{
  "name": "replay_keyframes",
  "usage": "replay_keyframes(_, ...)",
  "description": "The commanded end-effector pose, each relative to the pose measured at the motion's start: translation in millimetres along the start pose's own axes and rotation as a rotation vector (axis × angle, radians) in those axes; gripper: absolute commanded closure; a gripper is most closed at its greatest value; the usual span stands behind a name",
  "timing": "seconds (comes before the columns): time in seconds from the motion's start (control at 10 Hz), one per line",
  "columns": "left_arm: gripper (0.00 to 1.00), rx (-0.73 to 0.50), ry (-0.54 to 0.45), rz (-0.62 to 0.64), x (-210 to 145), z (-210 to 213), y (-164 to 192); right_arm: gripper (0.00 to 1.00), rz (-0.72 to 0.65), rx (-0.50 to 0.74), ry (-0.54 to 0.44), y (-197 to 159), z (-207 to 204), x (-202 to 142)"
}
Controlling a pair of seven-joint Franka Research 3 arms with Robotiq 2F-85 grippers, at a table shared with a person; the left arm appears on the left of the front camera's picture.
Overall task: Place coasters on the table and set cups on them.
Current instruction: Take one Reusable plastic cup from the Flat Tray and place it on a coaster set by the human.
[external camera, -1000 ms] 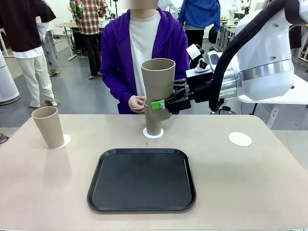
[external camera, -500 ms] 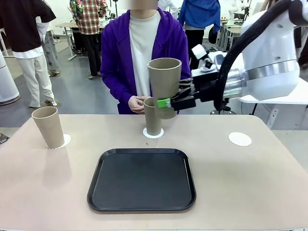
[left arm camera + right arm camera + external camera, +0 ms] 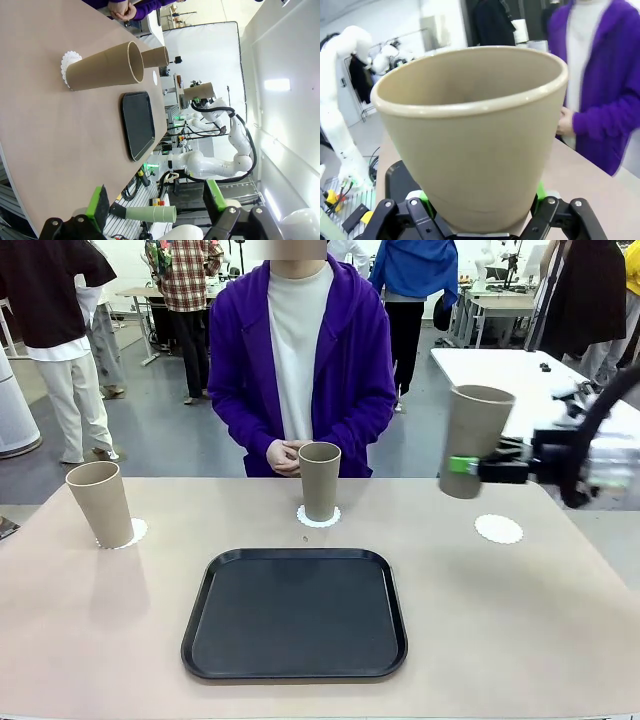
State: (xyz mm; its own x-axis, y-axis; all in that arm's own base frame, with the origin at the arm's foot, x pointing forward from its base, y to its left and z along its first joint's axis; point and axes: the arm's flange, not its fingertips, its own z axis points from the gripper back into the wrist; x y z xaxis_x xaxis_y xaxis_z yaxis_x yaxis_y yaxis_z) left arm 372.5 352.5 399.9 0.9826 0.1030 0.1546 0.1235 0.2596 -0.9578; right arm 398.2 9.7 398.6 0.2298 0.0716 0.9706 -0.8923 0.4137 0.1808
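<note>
Holding third cup aloft over the right side of the counter

We note the right pincer (image 3: 462,466) clamped on the lower part of a tan cup (image 3: 474,440), held upright in the air above the counter (image 3: 520,620), near its far right edge. Just below and slightly right of that cup lies a bare coaster (image 3: 498,529); the cup does not touch it.

We see a second cup (image 3: 319,480) standing upright on a coaster (image 3: 318,517) at the middle of the far edge, in front of the person's clasped hands (image 3: 284,455). A third cup (image 3: 100,503) stands on a coaster (image 3: 135,531) near the far left corner.

The black tray (image 3: 295,612) sits in the counter's middle.

In the left wrist view, the left pincer (image 3: 155,206) has its fingers spread apart, gripping nothing, off the counter's edge.
</note>
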Motion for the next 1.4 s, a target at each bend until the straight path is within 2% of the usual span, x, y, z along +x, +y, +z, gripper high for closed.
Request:
replay_keyframes(0.0, 0.00, 0.007, -0.001, 0.006, -0.5, 0.6, -2.2, 0.18, 0.007, -0.070, -0.075, -4.6, 36.5, -16.0)
replay_keyframes(0.1, 0.00, 0.007, -0.001, 0.006, -0.5, 0.6, -2.2, 0.18, 0.016, -0.104, -0.086, -10.7, 51.1, -20.0)
replay_keyframes(0.3, 0.00, 0.007, -0.001, 0.006, -0.5, 0.6, -2.2, 0.18, 0.043, -0.157, -0.050, -22.9, 65.1, -20.6)
replay_keyframes(0.6, 0.00, 0.007, -0.001, 0.006, -0.5, 0.6, -2.2, 0.18, 0.061, -0.168, 0.028, -32.4, 54.4, -11.3)
replay_keyframes(0.7, 0.00, 0.007, -0.001, 0.006, -0.5, 0.6, -2.2, 0.18, 0.034, -0.165, -0.043, -29.0, 68.1, -18.8)
replay_keyframes(1.3, 0.00, 0.007, -0.001, 0.006, -0.5, 0.6, -2.2, 0.18, 0.038, -0.175, -0.026, -31.6, 67.3, -18.1)
